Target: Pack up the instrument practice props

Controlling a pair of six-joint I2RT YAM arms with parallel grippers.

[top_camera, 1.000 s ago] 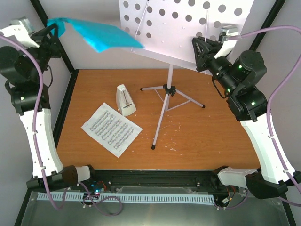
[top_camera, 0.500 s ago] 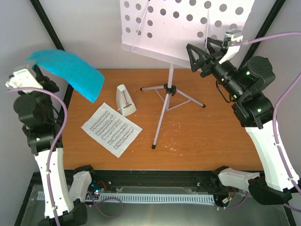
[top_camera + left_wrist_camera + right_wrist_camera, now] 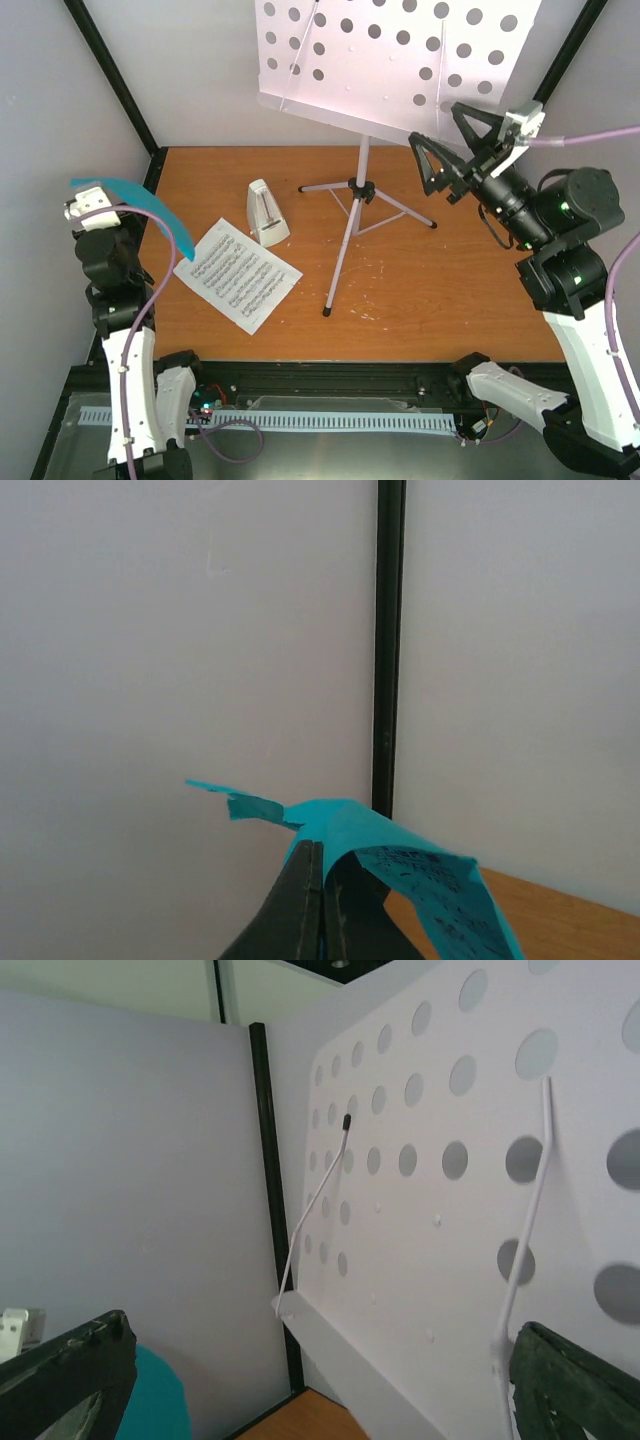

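From the left wrist we see the left gripper (image 3: 321,900) clenched on a bright-blue cloth. Its two dark fingers press together with the cloth pinched between them. The cloth curls over to the right, and its underside carries fine dark print too small for us to read. Behind it stand a pale wall (image 3: 180,630) and a black frame post (image 3: 388,640). A corner of the wooden bench (image 3: 570,910) shows at lower right.

From the right wrist we see the right gripper (image 3: 320,1332) released, its fingers far apart at the two lower corners and nothing held. Ahead of it is the lilac music stand (image 3: 400,1260). Its perforated tray (image 3: 420,1160) is tilted, with two thin wire arms (image 3: 315,1195) lying against the face and a lip along the lower edge. The blue cloth shows low at the left.

From above, we find the blue cloth raised off the bench at its left edge, beside the left arm. A white page (image 3: 237,273) of printed staves, not legible to us, lies flat on the bench. The small white metronome (image 3: 266,212) stands upright just beside its far edge. The stand's tripod (image 3: 350,190) is planted mid-bench, with the tray high at the back. The right gripper hovers spread by the tray's lower right corner; we cannot tell whether it touches.
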